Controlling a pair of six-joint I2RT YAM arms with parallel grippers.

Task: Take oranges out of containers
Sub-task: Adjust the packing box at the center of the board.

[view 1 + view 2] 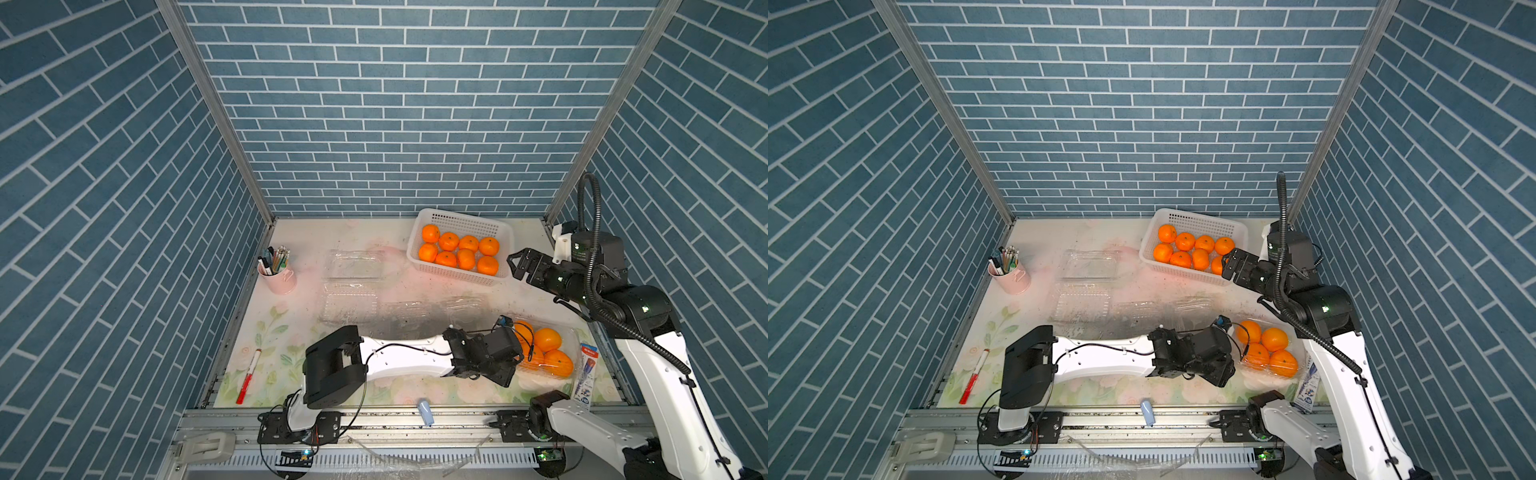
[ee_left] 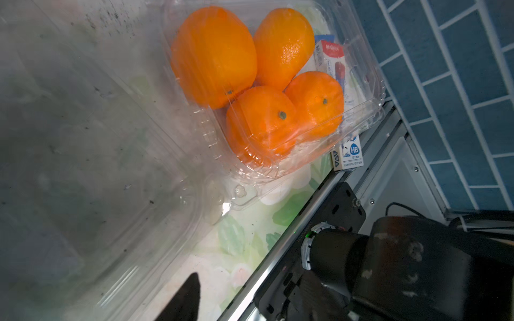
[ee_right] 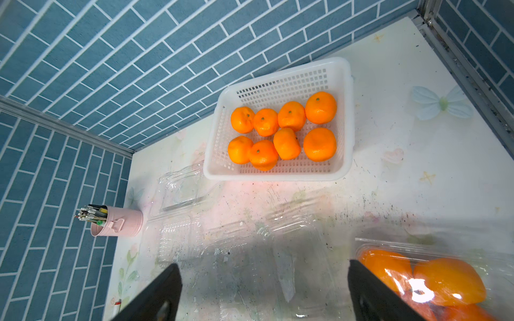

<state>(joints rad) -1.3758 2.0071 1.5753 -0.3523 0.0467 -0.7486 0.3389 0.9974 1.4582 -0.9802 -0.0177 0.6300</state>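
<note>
Four oranges [image 1: 547, 340] [image 2: 214, 55] lie in a clear container [image 1: 577, 337] [image 2: 371, 111] at the front right. My left gripper [image 1: 517, 358] is against that container's left side. The left wrist view shows one dark fingertip [image 2: 185, 297] and blurred clear plastic [image 2: 97, 139], seemingly the lid, close to the camera. The other finger is hidden, so the grip cannot be told. My right gripper [image 1: 513, 264] [image 3: 262, 265] hangs open beside the basket, holding nothing. Two empty opened containers [image 1: 353, 266] [image 1: 411, 316] lie mid-table.
A white perforated basket [image 1: 461, 220] at the back right holds several oranges [image 1: 457, 251]. A pink cup of pens [image 1: 277, 276] stands at the left. A red marker [image 1: 249, 376] lies front left, and a pencil box [image 1: 586, 374] sits right of the full container.
</note>
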